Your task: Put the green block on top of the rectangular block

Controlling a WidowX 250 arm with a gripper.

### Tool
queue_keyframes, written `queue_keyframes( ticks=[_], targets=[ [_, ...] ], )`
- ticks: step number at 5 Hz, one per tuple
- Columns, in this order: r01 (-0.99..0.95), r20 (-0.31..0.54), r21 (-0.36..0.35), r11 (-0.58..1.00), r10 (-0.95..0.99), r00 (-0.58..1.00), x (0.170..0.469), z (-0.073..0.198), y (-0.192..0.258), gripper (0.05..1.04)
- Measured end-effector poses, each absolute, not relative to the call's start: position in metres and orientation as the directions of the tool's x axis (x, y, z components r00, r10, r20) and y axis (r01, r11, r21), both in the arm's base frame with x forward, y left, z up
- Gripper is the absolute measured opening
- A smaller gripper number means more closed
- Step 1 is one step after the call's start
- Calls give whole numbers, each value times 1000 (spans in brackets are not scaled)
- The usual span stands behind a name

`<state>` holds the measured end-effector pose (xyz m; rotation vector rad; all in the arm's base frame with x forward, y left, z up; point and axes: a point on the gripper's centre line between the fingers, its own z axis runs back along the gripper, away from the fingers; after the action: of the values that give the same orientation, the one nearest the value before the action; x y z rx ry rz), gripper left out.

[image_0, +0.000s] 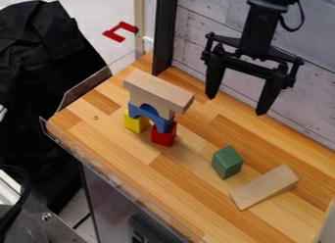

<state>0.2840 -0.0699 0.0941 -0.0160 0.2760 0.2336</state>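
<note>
Wood counter up front. The claw hangs over its back part, spread wide. A stack has the long block on top. Tan block lies flat. Green block sits btwn stack & tan block, near the tan 1.

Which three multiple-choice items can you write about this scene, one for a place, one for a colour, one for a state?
1. Where is the green painted block?
A) On the block tower
B) In the black two-finger gripper
C) On the wooden table

2. What colours are the tower's two lowest blocks?
A) Yellow and red
B) Green and blue
C) Both red

3. How is the gripper?
A) Closed, empty
B) Open, empty
C) Closed on a block

Key:
1 C: it stands on the table, apart from the tower.
2 A: the yellow block and red block support the blue arch.
3 B: its fingers are spread, with nothing held between.
</note>
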Motion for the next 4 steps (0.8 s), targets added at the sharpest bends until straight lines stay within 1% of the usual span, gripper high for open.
queue_keyframes(
  ticks=[1, 2, 3, 4],
  targets=[
    [-231, -307, 32, 972, 230, 924, 282, 83, -69, 1000],
    [-124, -315, 66, 990, 139, 939, 282, 81, -68, 1000],
    [-23, -334, 104, 994, 57, 941, 278, 77, -85, 1000],
    [27, -330, 103, 994, 9, 944, 275, 73, -94, 999]
  ],
)
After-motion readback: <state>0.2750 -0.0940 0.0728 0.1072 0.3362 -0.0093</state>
